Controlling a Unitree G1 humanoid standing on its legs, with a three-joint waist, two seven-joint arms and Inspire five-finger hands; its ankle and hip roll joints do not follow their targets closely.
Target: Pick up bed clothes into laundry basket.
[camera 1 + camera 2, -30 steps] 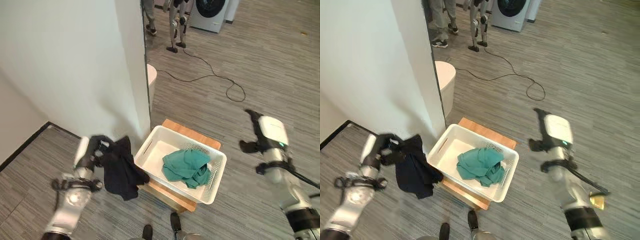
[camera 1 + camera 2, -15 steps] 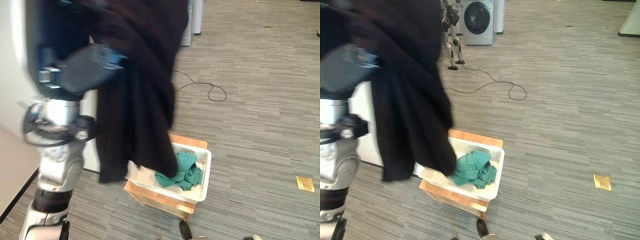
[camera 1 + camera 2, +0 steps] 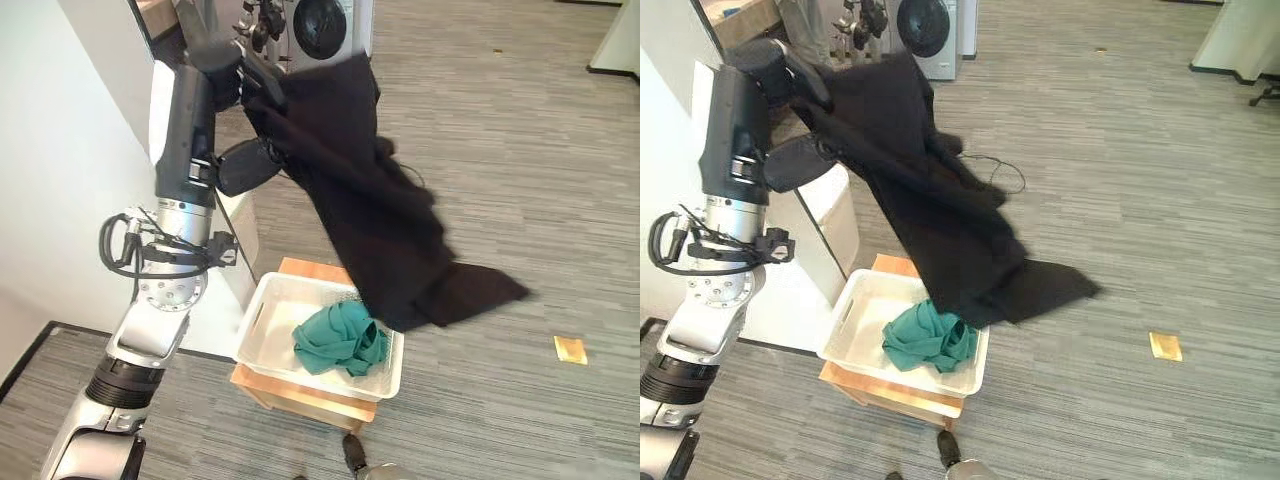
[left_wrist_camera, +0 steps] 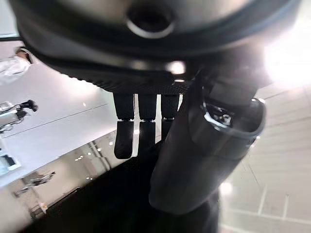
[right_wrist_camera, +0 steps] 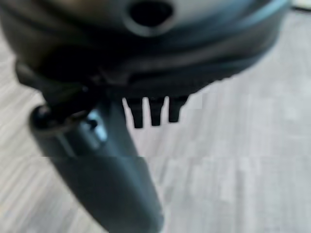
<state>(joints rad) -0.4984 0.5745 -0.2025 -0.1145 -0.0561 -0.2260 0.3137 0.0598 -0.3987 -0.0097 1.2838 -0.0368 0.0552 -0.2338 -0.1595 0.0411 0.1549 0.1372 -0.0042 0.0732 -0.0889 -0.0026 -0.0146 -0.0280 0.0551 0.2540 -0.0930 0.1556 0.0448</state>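
My left arm is raised high, and my left hand (image 3: 232, 66) is shut on a large black garment (image 3: 372, 210). The garment flares out to the right, its lower end hanging in the air above the right side of the white laundry basket (image 3: 262, 311). A crumpled green garment (image 3: 341, 336) lies inside the basket. In the left wrist view the fingers (image 4: 132, 130) and thumb (image 4: 204, 155) close over the black garment (image 4: 116, 204). My right hand (image 5: 104, 179) hangs over bare floor with straight fingers and holds nothing.
The basket rests on a low wooden stool (image 3: 296, 396). A white wall (image 3: 70, 150) stands close on the left, with a white round bin (image 3: 830, 212) behind its corner. A washing machine (image 3: 322, 22) stands far back. A yellow floor plate (image 3: 570, 349) lies to the right.
The camera has shifted. The black garment, hanging close in front of the camera half a second ago, has swung outward to the right, above the basket. The left arm stays raised.
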